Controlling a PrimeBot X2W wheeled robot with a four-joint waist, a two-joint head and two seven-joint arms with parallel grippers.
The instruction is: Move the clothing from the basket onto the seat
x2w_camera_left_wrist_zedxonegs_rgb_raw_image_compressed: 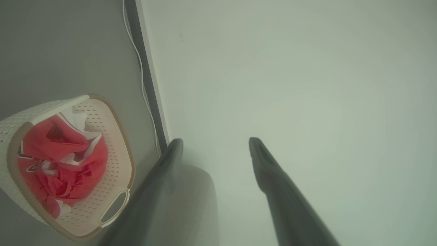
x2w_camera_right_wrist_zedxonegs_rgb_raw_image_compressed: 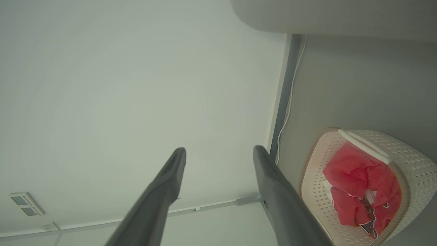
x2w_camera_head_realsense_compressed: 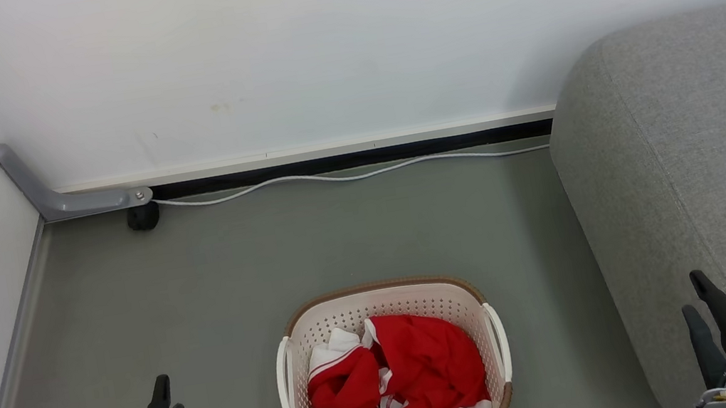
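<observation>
The cream perforated basket [x2w_camera_head_realsense_compressed: 494, 328] stands on the grey floor, low in the middle of the head view. The clothing [x2w_camera_head_realsense_compressed: 423, 368], bright red with white trim and dark lettering, is heaped inside it. The grey seat [x2w_camera_head_realsense_compressed: 705, 181] fills the right side, close to the basket. My left gripper [x2w_camera_head_realsense_compressed: 169, 395] is at the lower left, well left of the basket. My right gripper [x2w_camera_head_realsense_compressed: 691, 293] is at the lower right, in front of the seat. The left wrist view shows my left gripper [x2w_camera_left_wrist_zedxonegs_rgb_raw_image_compressed: 215, 140] open and empty, beside the basket [x2w_camera_left_wrist_zedxonegs_rgb_raw_image_compressed: 117, 133] and clothing [x2w_camera_left_wrist_zedxonegs_rgb_raw_image_compressed: 65, 160]. The right wrist view shows my right gripper [x2w_camera_right_wrist_zedxonegs_rgb_raw_image_compressed: 220, 149] open and empty, with the basket [x2w_camera_right_wrist_zedxonegs_rgb_raw_image_compressed: 409, 150], clothing [x2w_camera_right_wrist_zedxonegs_rgb_raw_image_compressed: 358, 177] and seat [x2w_camera_right_wrist_zedxonegs_rgb_raw_image_compressed: 334, 17].
A white wall runs along the back, with a white cable [x2w_camera_head_realsense_compressed: 344, 176] lying at its base. A grey angled bracket [x2w_camera_head_realsense_compressed: 75, 202] with a black caster [x2w_camera_head_realsense_compressed: 142, 217] sits in the back left corner. Another wall closes the left side. Bare grey floor [x2w_camera_head_realsense_compressed: 237, 273] surrounds the basket.
</observation>
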